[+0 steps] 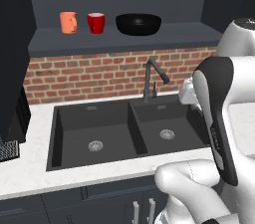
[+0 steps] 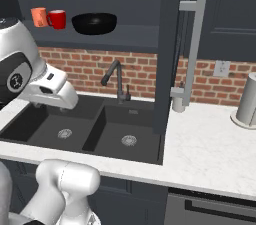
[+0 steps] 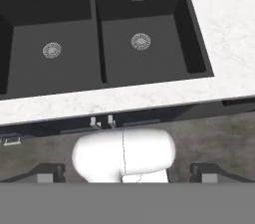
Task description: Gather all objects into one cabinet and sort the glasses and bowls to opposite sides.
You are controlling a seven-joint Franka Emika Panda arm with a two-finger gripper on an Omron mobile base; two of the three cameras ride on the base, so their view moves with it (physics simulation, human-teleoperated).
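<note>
An orange mug [image 1: 68, 22], a red cup [image 1: 96, 23] and a wide black bowl [image 1: 138, 24] stand in a row on the shelf [image 1: 124, 38] of the dark wall cabinet, mug leftmost, bowl rightmost. The cabinet's open door [image 2: 167, 49], with its long grey bar handle [image 2: 192, 49], cuts off the shelf's right end in the right base view. Below, a double black sink [image 3: 99, 34] sits in the white table [image 2: 215, 149]. The jaws stand wide apart, gripping nothing. No legible writing appears.
</note>
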